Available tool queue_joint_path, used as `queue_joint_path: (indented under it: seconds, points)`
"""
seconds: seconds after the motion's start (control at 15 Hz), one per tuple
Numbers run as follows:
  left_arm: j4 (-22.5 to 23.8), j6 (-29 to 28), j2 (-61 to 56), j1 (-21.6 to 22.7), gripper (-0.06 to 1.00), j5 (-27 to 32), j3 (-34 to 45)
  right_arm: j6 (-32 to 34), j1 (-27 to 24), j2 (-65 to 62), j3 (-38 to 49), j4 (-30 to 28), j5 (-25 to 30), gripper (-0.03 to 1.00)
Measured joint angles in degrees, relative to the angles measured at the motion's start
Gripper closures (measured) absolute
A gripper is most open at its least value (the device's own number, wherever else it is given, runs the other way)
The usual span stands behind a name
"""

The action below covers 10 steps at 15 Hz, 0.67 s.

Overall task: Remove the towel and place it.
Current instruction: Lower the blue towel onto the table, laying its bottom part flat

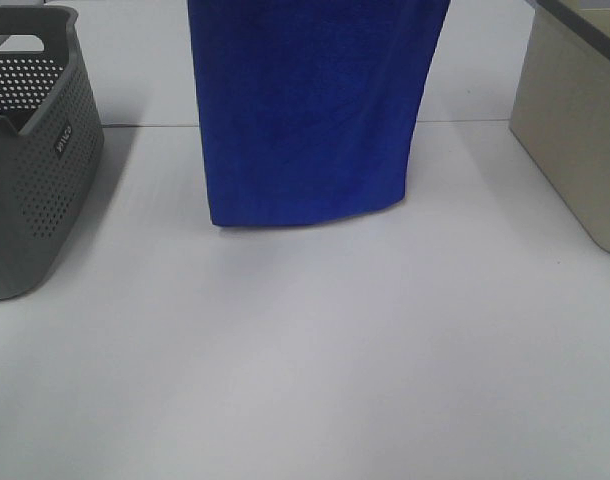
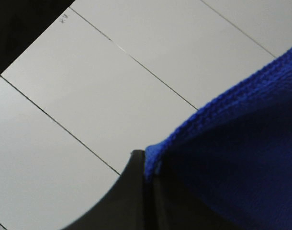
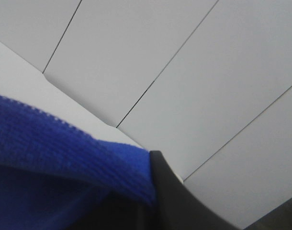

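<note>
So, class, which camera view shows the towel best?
The exterior high view: the towel hangs spread, both sides and bottom edge visible. The wrist views show only a close-up strip of its edge.
</note>
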Motion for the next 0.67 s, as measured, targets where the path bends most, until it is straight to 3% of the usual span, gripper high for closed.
queue_joint_path:
  seconds: [0.27,0.4,0.47,0.67]
  points:
    - [1.32,0.0,4.58,0.0,0.94,-10.14,0.0,-2.69,0.0,4.13,-0.06,-3.67,-6.36,0.95]
    - [4.47,0.0,8.54,0.46,0.94,-16.16,-0.74,-2.86,-0.17,7.51,-0.06,-7.33,-13.24,0.95]
    - [7.73,-1.03,13.12,1.49,0.94,-17.53,-5.04,-2.58,-1.2,10.66,-0.17,-8.08,-20.68,0.95]
    - [9.17,-6.76,21.26,3.78,0.94,-17.42,-15.87,-1.55,-3.72,15.7,-4.81,-7.68,-24.87,0.95]
